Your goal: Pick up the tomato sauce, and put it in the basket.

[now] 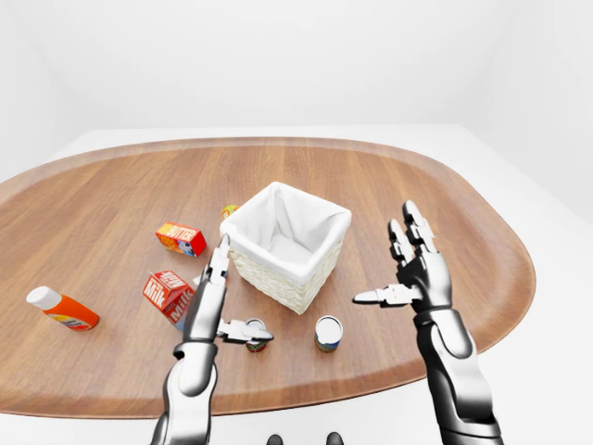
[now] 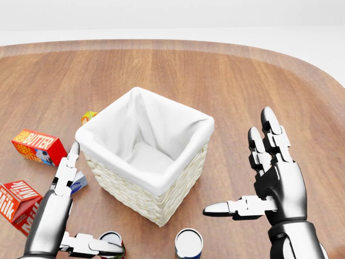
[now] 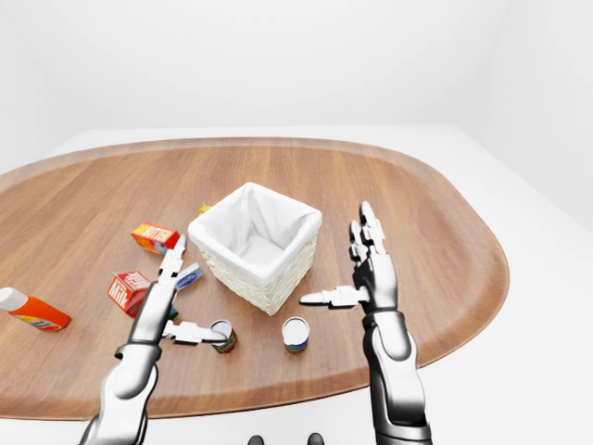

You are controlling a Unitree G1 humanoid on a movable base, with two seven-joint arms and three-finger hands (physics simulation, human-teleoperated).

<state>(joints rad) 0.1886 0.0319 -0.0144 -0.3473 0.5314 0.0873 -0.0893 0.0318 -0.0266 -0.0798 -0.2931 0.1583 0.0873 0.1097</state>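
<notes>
The basket (image 2: 144, 156), white-lined and woven, stands near the middle of the wooden table (image 1: 445, 199), with broad bare wood above and to its right in the left-eye view, out to the rounded rim. Below the basket, near the table's lower edge, stands the tomato sauce (image 3: 222, 336), a small can with a red label and pale top. The left hand (image 3: 171, 311) is spread open, its thumb above the can's top. Right of it stands a blue can (image 3: 295, 334). The right hand (image 2: 267, 181), open with fingers splayed, hovers right of the basket
</notes>
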